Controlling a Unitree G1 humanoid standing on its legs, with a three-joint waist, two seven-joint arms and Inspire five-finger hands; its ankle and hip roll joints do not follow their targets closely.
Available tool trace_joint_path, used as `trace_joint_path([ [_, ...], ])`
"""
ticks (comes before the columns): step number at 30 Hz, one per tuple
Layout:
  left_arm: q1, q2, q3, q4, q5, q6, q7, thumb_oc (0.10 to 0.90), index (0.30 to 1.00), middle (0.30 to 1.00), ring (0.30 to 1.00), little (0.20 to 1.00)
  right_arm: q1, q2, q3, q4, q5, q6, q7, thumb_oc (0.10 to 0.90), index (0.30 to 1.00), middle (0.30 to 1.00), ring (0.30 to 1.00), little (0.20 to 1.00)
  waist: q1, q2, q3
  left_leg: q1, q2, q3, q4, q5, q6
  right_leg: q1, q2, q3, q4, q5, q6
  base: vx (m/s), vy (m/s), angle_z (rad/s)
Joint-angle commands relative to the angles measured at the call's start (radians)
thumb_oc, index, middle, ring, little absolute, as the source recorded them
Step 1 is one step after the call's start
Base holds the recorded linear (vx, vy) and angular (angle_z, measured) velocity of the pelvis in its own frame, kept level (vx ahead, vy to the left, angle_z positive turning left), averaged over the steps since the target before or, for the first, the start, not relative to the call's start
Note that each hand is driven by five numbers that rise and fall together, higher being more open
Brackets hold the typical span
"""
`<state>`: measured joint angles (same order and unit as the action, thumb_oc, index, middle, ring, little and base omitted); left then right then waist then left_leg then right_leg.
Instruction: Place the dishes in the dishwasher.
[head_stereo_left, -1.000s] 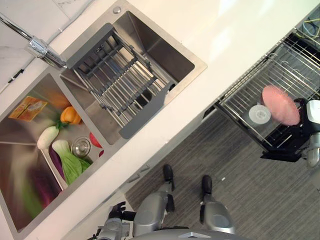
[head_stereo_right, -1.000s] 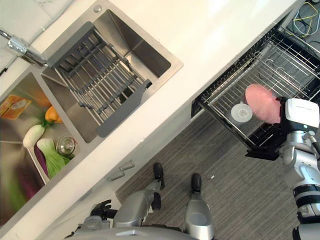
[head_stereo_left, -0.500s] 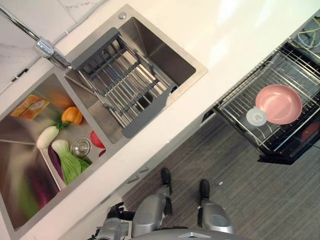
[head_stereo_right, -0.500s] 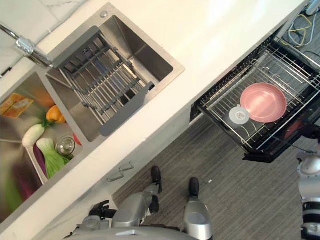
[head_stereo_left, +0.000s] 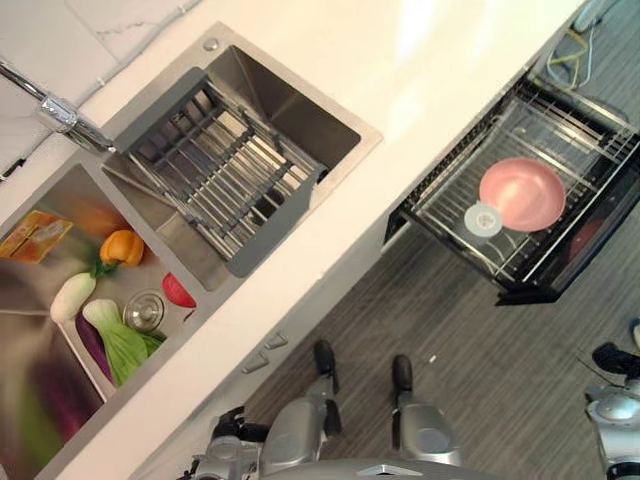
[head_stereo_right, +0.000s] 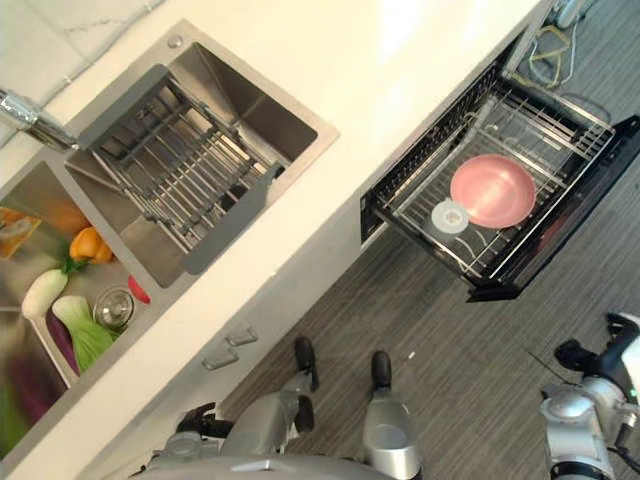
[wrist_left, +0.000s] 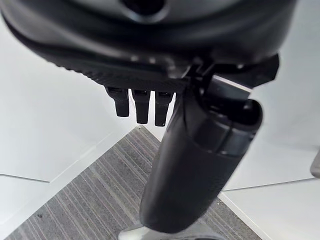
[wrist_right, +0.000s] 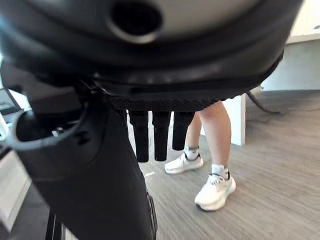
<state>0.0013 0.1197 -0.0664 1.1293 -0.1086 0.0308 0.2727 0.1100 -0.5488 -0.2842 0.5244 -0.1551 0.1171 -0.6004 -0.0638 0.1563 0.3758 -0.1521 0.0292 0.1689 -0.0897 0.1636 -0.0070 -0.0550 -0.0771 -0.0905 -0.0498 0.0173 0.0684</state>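
Pink plate (head_stereo_left: 522, 193) in dishwasher rack (head_stereo_left: 560, 132) — both hands empty.

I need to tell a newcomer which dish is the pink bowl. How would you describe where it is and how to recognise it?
Find the long white counter and, under its right end, the pulled-out dishwasher rack of metal wire. The pink bowl lies in that rack, open side up. Beside it, touching its rim, sits a small white round lid; the bowl is the larger, pink one.
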Motion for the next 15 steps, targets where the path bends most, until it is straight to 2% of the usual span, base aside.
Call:
trace_joint_path([
  [1, -0.024, 0.004, -0.027, 0.087, 0.001, 0.014, 0.025, 0.800, 0.900, 0.900, 0.900, 0.900, -0.069, -0.107, -0.055, -0.079, -0.035, -0.029, -0.033, 0.400, 0.300, 0.300, 0.300, 0.300, 0.027, 0.001, 0.013, 0.054, 0.020, -0.046, 0.041, -0.099, -0.071, -0.121, -0.045, 0.001, 0.117, -0.014, 0.040, 0.00, 0.010, -0.04],
  [4, -0.023, 0.000, -0.042, 0.096, 0.010, 0.010, 0.027, 0.800, 0.900, 0.900, 0.900, 0.900, -0.114, -0.110, -0.011, -0.027, -0.016, -0.040, -0.032, 0.400, 0.300, 0.300, 0.300, 0.300, 0.031, 0.016, 0.009, 0.060, 0.018, -0.048, 0.035, -0.094, -0.073, -0.111, -0.046, -0.005, 0.111, -0.015, 0.040, 0.01, -0.003, 0.00],
  [8, -0.015, -0.003, -0.046, 0.104, 0.013, 0.009, 0.033, 0.800, 0.900, 0.900, 0.900, 0.900, -0.179, -0.119, 0.083, -0.059, -0.060, -0.039, 0.000, 0.400, 0.300, 0.300, 0.300, 0.300, 0.053, 0.034, -0.019, 0.078, 0.011, -0.062, 0.024, -0.090, -0.077, -0.068, -0.051, -0.024, 0.090, -0.021, 0.039, 0.03, -0.022, 0.13],
  [11, -0.011, -0.004, -0.051, 0.097, 0.007, 0.004, 0.036, 0.800, 0.900, 0.900, 0.900, 0.900, -0.219, -0.134, 0.116, -0.053, -0.068, -0.038, 0.007, 0.400, 0.300, 0.300, 0.300, 0.300, 0.066, 0.037, -0.034, 0.092, 0.009, -0.079, 0.020, -0.091, -0.079, -0.041, -0.056, -0.048, 0.089, -0.028, 0.037, 0.04, -0.050, 0.28],
  [14, -0.002, -0.004, -0.074, 0.088, 0.000, -0.004, 0.035, 0.800, 0.900, 0.900, 0.900, 0.900, -0.300, -0.158, 0.162, -0.008, -0.055, -0.039, 0.016, 0.400, 0.300, 0.300, 0.300, 0.300, 0.110, 0.033, -0.072, 0.115, 0.006, -0.132, 0.019, -0.092, -0.085, 0.016, -0.064, -0.108, 0.090, -0.047, 0.032, 0.03, -0.064, 0.39],
  [15, -0.002, -0.004, -0.073, 0.088, 0.000, -0.004, 0.035, 0.800, 0.900, 0.900, 0.900, 0.900, -0.304, -0.159, 0.165, -0.003, -0.054, -0.041, 0.015, 0.400, 0.300, 0.300, 0.300, 0.300, 0.106, 0.033, -0.071, 0.115, 0.006, -0.136, 0.019, -0.092, -0.086, 0.019, -0.065, -0.112, 0.089, -0.048, 0.032, 0.04, -0.071, 0.70],
])
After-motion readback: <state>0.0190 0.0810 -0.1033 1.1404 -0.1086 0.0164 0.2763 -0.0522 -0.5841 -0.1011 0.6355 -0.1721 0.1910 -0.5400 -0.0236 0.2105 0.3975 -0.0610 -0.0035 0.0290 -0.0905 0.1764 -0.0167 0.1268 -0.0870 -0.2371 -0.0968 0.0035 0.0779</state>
